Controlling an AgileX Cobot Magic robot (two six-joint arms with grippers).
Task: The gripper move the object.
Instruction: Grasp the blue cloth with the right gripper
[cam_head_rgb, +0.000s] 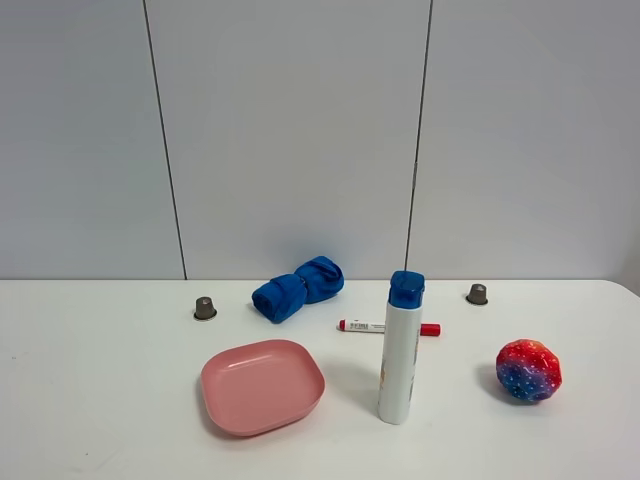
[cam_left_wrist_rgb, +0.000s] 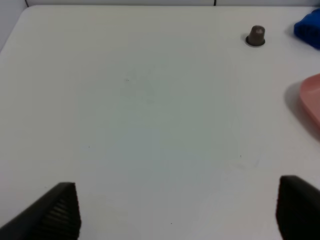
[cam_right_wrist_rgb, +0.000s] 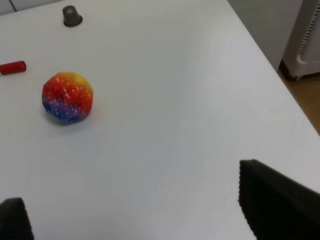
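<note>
A white bottle with a blue cap (cam_head_rgb: 401, 352) stands upright at the table's middle. A pink plate (cam_head_rgb: 262, 385) lies to its left, a red-capped marker (cam_head_rgb: 389, 327) behind it, a crumpled blue cloth (cam_head_rgb: 298, 287) further back, and a multicoloured ball (cam_head_rgb: 528, 370) to the right. The ball also shows in the right wrist view (cam_right_wrist_rgb: 67, 97). My left gripper (cam_left_wrist_rgb: 177, 210) is open over bare table, left of the plate's edge (cam_left_wrist_rgb: 312, 102). My right gripper (cam_right_wrist_rgb: 135, 210) is open, apart from the ball. Neither gripper shows in the exterior high view.
Two small grey cones stand near the back: one on the left (cam_head_rgb: 205, 308), also in the left wrist view (cam_left_wrist_rgb: 256, 36), and one on the right (cam_head_rgb: 477, 294), also in the right wrist view (cam_right_wrist_rgb: 72, 16). The table's right edge (cam_right_wrist_rgb: 260, 52) drops to the floor.
</note>
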